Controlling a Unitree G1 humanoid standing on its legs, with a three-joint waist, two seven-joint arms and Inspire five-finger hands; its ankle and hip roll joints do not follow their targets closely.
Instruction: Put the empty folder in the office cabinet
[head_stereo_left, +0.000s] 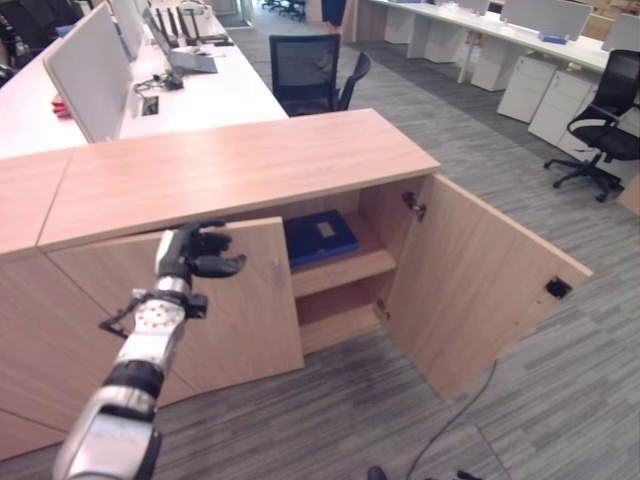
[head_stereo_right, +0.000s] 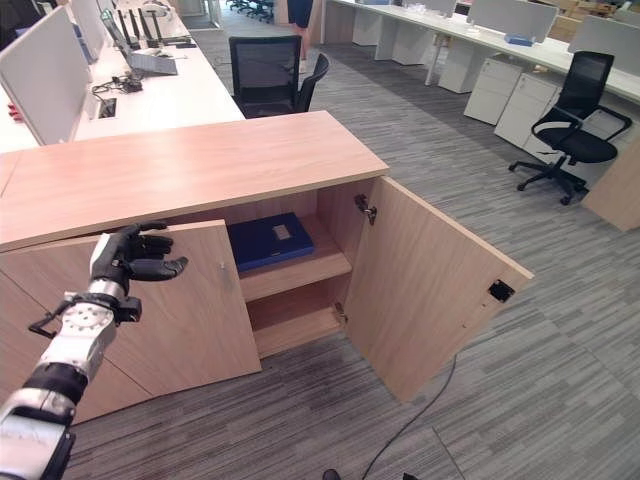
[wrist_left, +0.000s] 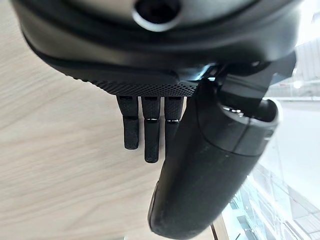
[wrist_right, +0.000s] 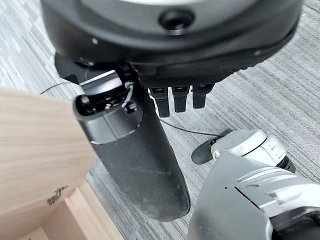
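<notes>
A blue folder (head_stereo_left: 320, 237) lies flat on the upper shelf inside the wooden cabinet (head_stereo_left: 240, 165). The cabinet's right door (head_stereo_left: 480, 280) swings wide open over the carpet. Its left door (head_stereo_left: 235, 310) is close to shut. My left hand (head_stereo_left: 196, 252) is raised in front of the left door's upper part, fingers (wrist_left: 145, 125) relaxed and holding nothing, thumb pointing toward the opening. My right hand (wrist_right: 140, 160) hangs low above the carpet beside a wooden door edge (wrist_right: 35, 150), fingers loose and empty.
The lower shelf (head_stereo_left: 335, 315) holds nothing. White desks with dividers (head_stereo_left: 90, 70) stand behind the cabinet, with a black chair (head_stereo_left: 310, 70) at the desk's end. Another black chair (head_stereo_left: 605, 125) and white drawer units (head_stereo_left: 540, 85) are at the far right. Grey carpet (head_stereo_left: 500, 420) lies in front.
</notes>
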